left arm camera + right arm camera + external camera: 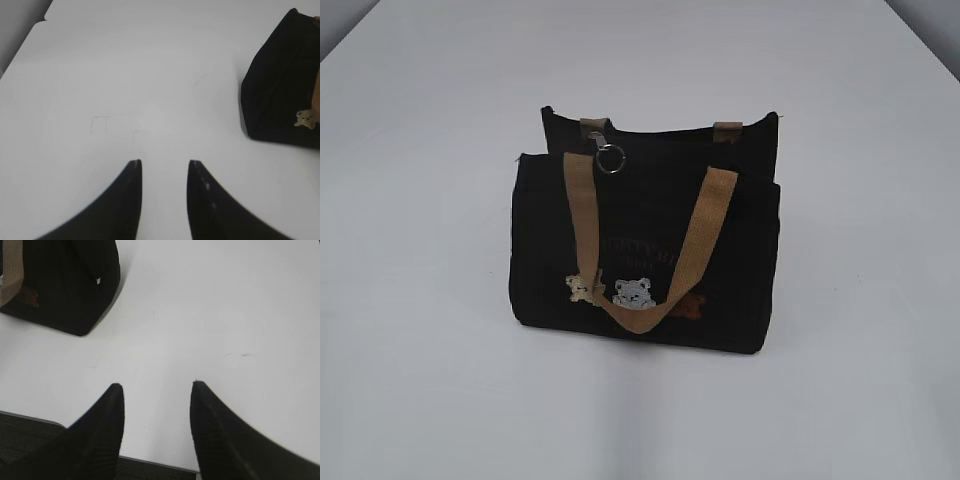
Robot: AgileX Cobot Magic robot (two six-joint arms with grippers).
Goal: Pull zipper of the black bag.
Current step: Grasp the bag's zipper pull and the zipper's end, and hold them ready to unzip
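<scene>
Both pincers [164, 165] [157, 387] gape, seemingly well apart from the zipper [608, 158].

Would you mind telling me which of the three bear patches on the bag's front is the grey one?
The middle bear patch on the black bag is grey; a cream one sits left of it, a brown one right, partly behind the tan handle.

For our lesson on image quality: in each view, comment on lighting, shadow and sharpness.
Exterior view: even, soft light; the black bag is so dark that its lettering barely reads, and the zipper ring glints. Left wrist view: bright washed-out table, blurred left gripper. Right wrist view: soft shadow beside the bag, right gripper out of focus.
</scene>
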